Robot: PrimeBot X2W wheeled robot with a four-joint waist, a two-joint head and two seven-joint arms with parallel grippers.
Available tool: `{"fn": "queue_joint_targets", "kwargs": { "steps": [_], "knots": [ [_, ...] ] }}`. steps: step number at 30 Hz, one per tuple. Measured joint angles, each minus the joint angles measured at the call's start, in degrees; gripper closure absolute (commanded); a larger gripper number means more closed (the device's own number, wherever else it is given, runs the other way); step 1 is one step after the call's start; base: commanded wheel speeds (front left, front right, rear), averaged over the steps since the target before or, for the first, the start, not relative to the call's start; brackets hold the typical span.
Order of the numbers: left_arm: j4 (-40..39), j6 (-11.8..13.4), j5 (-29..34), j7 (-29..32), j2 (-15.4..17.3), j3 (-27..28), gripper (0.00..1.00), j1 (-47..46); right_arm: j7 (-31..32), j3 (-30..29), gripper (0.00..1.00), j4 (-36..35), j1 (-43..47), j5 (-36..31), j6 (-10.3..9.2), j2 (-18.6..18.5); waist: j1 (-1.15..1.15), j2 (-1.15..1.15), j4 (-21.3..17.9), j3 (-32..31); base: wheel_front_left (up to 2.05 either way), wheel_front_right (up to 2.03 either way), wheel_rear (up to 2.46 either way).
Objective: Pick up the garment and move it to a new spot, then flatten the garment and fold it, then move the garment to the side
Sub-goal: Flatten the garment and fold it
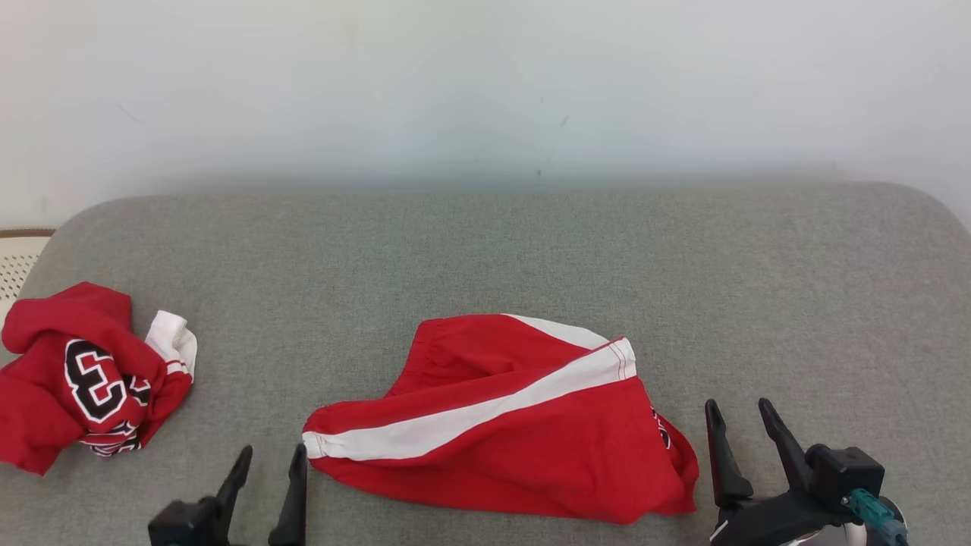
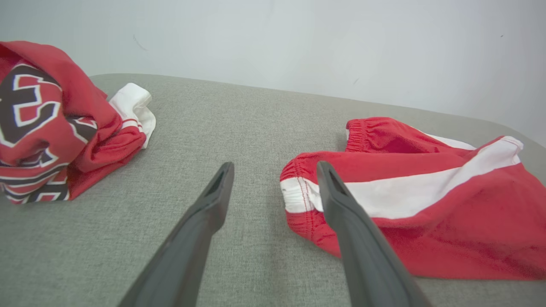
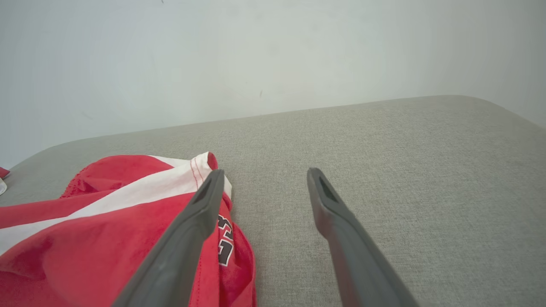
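Observation:
Red shorts with a white side stripe (image 1: 508, 425) lie loosely spread on the grey cushion, waistband toward the left. In the left wrist view the shorts (image 2: 418, 204) sit just right of my fingers, the waistband end near the right fingertip. My left gripper (image 1: 271, 464) is open, empty, just left of the waistband end (image 2: 275, 168). My right gripper (image 1: 740, 411) is open and empty beside the shorts' right edge. In the right wrist view the shorts (image 3: 106, 221) lie at lower left, partly behind my left finger, and the gripper (image 3: 264, 175) points at bare cushion.
A crumpled red jersey with a black number and white trim (image 1: 83, 379) lies at the cushion's left edge, also large at the left of the left wrist view as the jersey (image 2: 55, 123). A pale wall (image 1: 485, 83) stands behind the grey cushion (image 1: 531, 243). A wicker-like object (image 1: 19, 262) peeks at far left.

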Motion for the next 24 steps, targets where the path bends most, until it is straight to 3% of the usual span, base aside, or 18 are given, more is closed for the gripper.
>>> {"fn": "queue_joint_targets", "kwargs": {
  "steps": [9, 17, 24],
  "knots": [
    [-4.4, 0.5, 3.8, 0.0, -0.5, -1.0, 0.00, 4.9, 0.0, 0.6, 0.00, -0.1, 1.0, -0.5, 0.00, 0.2, 0.00, 0.00, 0.8, -0.7, 0.00, 0.00, 0.00],
    [-5.0, 0.2, 1.8, 0.0, -0.6, -3.9, 0.00, 4.6, 0.0, 1.5, 0.00, 0.2, 0.6, -1.1, 0.00, 0.2, 0.00, 0.00, 1.6, 0.5, 0.00, 0.00, 0.00],
    [-5.8, 0.0, -0.9, 0.0, -0.6, -6.9, 0.00, 1.2, 0.0, 5.0, 0.00, 1.8, -5.0, 0.7, 0.00, -0.9, 0.01, 0.00, 2.7, 3.5, 0.00, 0.00, 0.00]
  ]
}}
